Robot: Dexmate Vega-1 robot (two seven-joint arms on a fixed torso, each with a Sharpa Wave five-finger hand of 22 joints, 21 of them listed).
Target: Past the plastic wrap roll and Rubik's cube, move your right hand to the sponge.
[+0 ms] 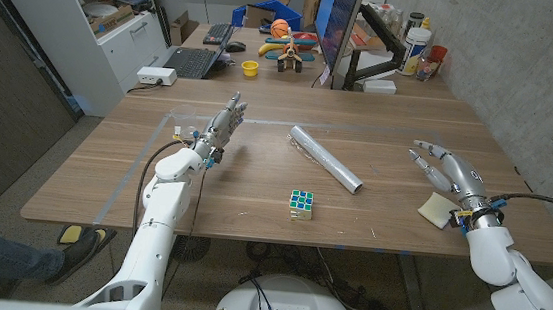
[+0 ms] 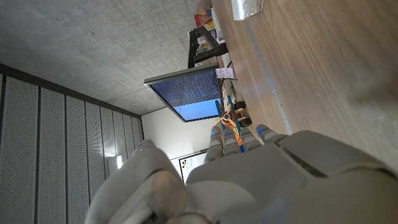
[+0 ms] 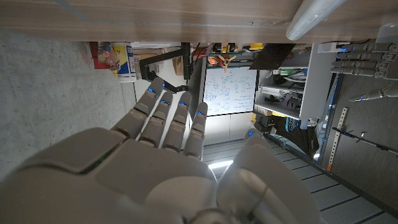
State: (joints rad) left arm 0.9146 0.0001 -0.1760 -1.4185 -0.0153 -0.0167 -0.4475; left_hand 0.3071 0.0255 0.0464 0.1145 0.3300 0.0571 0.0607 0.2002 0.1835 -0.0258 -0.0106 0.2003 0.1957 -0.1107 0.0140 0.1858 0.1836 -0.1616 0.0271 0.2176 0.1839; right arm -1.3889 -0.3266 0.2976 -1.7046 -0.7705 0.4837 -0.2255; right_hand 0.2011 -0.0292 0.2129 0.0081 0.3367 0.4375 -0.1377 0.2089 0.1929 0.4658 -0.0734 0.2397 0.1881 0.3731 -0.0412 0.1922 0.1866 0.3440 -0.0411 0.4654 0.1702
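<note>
The right hand is hanging well above the table, reaching past the sponge, fingers apart and holding nothing, so I judge the reach is not yet finished. The sponge is lying near the table's right edge, beyond the plastic wrap roll and the Rubik's cube. The wrist is partly covering it. The left hand is waiting with empty, straight fingers.

Silver plastic wrap roll; multicoloured Rubik's cube; pale yellow sponge; brown wood-grain table.
</note>
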